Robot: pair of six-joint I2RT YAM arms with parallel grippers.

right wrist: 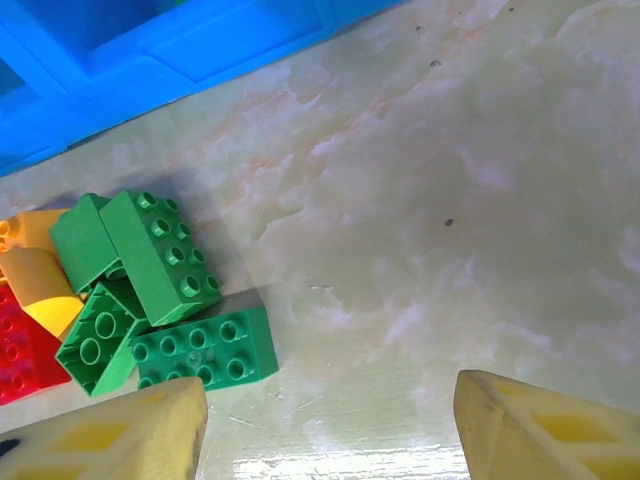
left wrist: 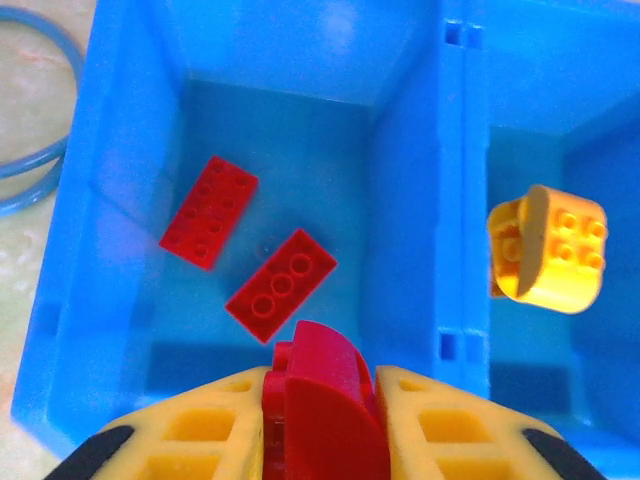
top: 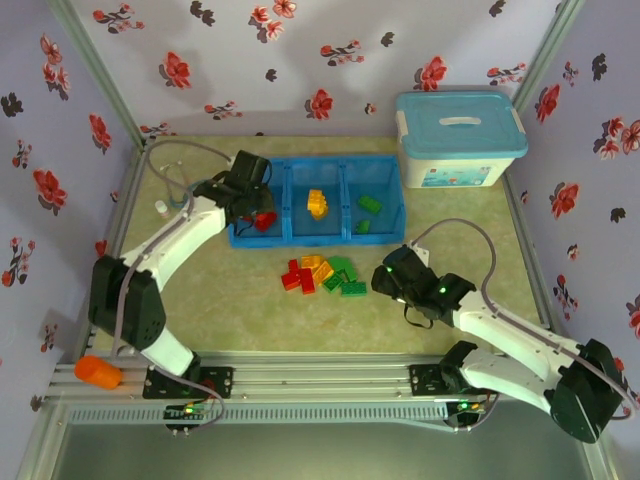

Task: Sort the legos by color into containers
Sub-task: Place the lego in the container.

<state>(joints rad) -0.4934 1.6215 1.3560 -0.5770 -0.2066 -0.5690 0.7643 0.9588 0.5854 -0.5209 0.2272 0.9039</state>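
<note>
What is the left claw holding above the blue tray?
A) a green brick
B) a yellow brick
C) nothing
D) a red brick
D: in the left wrist view, a red brick sits clamped between the fingers of the left claw, over the left compartment.

A white rectangular plastic box [top: 450, 168] with a light-blue lid [top: 460, 122] stands at the far right corner of the pale marbled bench [top: 240, 310]. An orange cylinder [top: 97, 372] lies at the near left. Flower-printed walls [top: 300, 60] surround it.
</note>
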